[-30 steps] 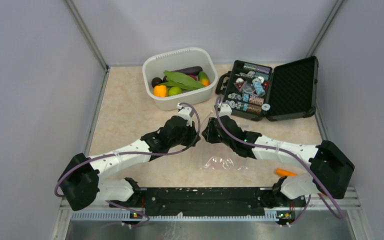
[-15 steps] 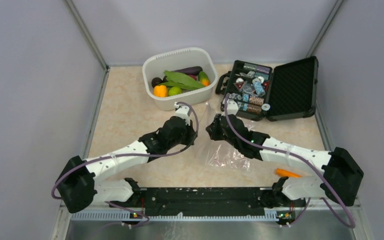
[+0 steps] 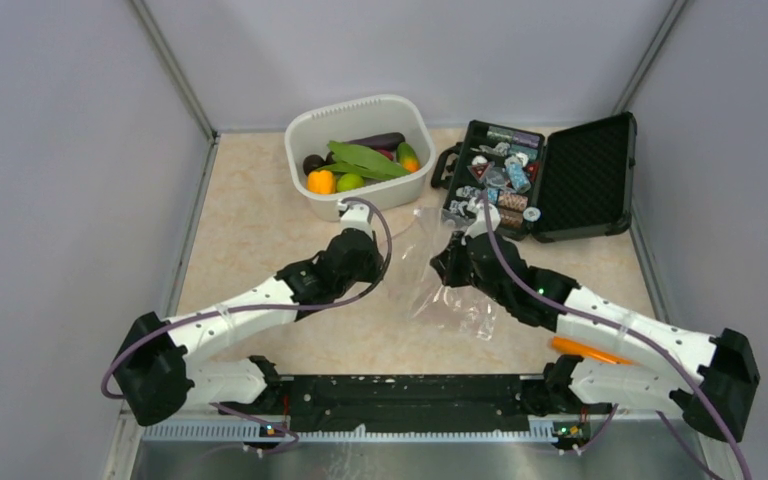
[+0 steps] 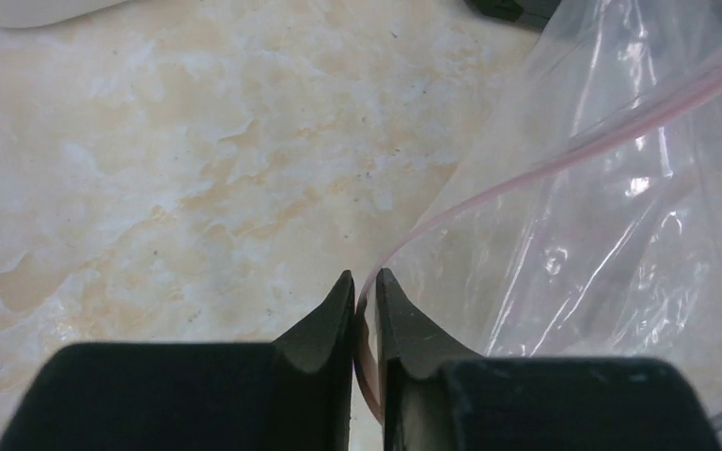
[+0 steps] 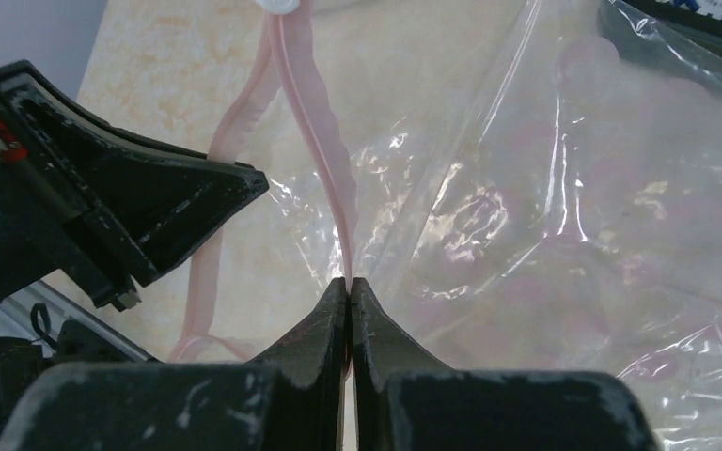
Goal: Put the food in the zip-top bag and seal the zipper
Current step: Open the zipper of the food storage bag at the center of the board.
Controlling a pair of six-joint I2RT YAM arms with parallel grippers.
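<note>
Now the bag-opening step is in hand. The left jaws, almost closed, pinch the zipper (image 4: 545,164) partway along 1 lip, and the right jaws, fully closed, pinch it too, seemingly on the other lip. The zip-top bag (image 3: 430,285) is held between the 2 arms over the table (image 3: 250,230), near the white tub (image 3: 360,110) holding the food (image 3: 360,160). The lips are already spread apart, and next, I judge, 1 arm must let go to fetch food.

Bright, even diffuse light; faint soft shadows on table (image 3: 260,230). White glare streaks on zip-top bag (image 5: 564,178) in wrist views. Top view sharp, wrist close-ups slightly soft.
</note>
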